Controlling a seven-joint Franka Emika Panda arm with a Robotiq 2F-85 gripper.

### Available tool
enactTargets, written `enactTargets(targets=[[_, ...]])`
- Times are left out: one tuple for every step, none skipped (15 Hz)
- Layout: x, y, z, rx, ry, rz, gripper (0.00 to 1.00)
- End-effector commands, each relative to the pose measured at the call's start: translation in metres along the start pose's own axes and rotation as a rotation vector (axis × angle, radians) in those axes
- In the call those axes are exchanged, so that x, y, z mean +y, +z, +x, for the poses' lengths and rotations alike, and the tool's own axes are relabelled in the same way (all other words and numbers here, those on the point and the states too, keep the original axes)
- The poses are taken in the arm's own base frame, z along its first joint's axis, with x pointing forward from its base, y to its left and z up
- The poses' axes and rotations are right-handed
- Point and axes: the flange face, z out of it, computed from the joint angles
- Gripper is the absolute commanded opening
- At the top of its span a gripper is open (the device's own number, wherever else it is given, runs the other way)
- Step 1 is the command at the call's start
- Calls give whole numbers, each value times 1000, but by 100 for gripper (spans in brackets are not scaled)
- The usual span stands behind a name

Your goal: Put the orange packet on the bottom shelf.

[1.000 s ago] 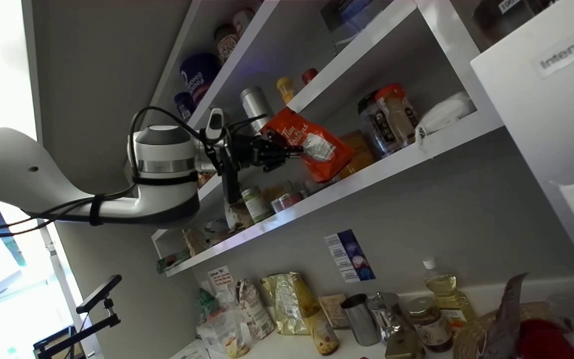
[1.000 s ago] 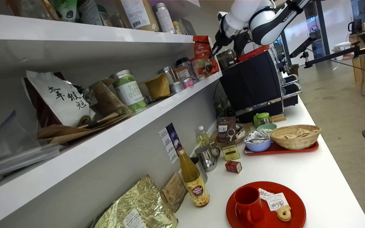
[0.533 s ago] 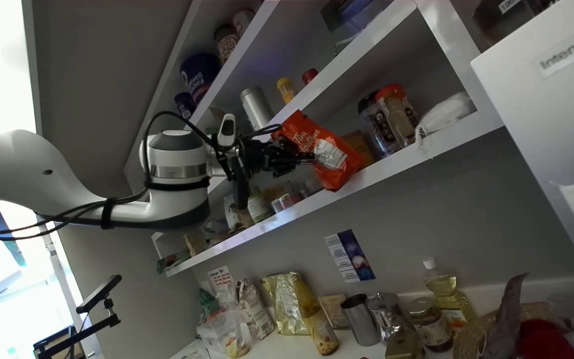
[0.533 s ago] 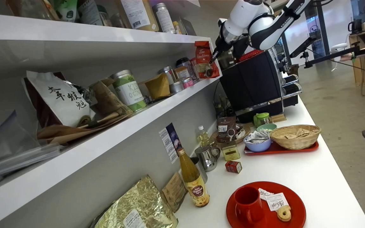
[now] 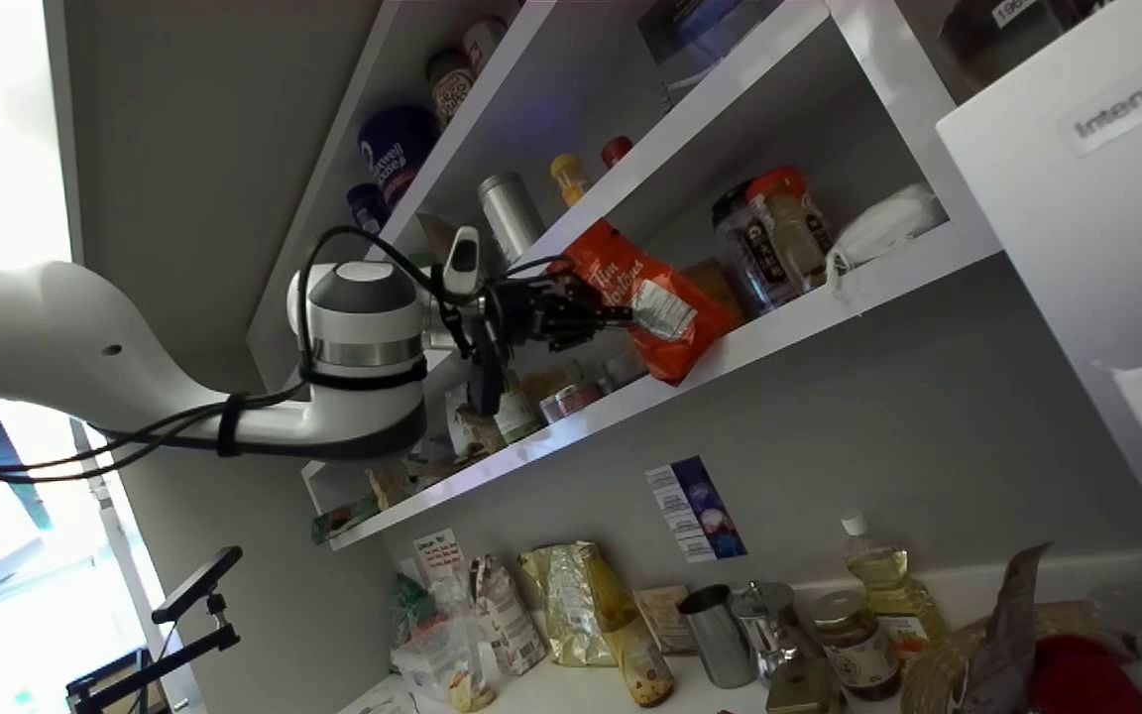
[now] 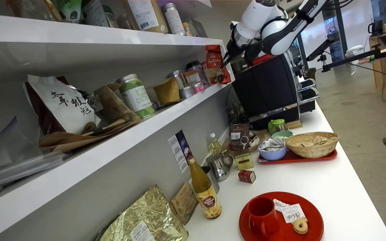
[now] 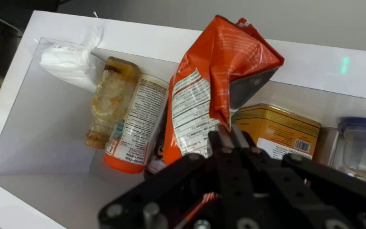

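Observation:
The orange packet (image 5: 630,273) hangs from my gripper (image 5: 628,315), tilted, by the bottom shelf's front. In the wrist view my gripper (image 7: 230,135) is shut on a folded edge of the packet (image 7: 189,108). In an exterior view the packet's lower end overlaps the front edge of the bottom shelf (image 5: 779,335). In an exterior view the packet (image 6: 214,60) stands at the far end of the bottom shelf (image 6: 119,147), with the gripper (image 6: 223,63) at its side. I cannot tell whether the packet touches the board.
A lidded jar (image 7: 135,124), a corked bottle (image 7: 110,98) and a white bag (image 7: 68,65) lie left of the packet in the wrist view. A yellow-orange tin (image 7: 281,127) and a clear box (image 7: 365,146) are at right. A higher shelf board (image 5: 680,114) is above.
My arm and gripper have moved right with the packet in an exterior view. The packet has come down a little by the bottom shelf's front. The gripper stays shut on it.

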Motion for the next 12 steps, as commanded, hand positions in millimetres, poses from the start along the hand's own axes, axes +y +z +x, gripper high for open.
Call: enactTargets(targets=[[-5, 8, 2, 14, 23, 47, 1], [-6, 7, 3, 15, 32, 56, 1], [-5, 7, 4, 16, 38, 62, 1], [-5, 5, 6, 18, 45, 68, 1], [-6, 4, 7, 19, 51, 76, 1], [-6, 3, 9, 18, 55, 83, 1], [-7, 3, 11, 16, 60, 90, 1], [-7, 1, 13, 15, 68, 98, 1], [-7, 1, 15, 13, 74, 105, 1], [-6, 0, 16, 4, 85, 114, 1], [-5, 0, 17, -5, 100, 122, 1], [-2, 0, 18, -10, 114, 134, 1]])
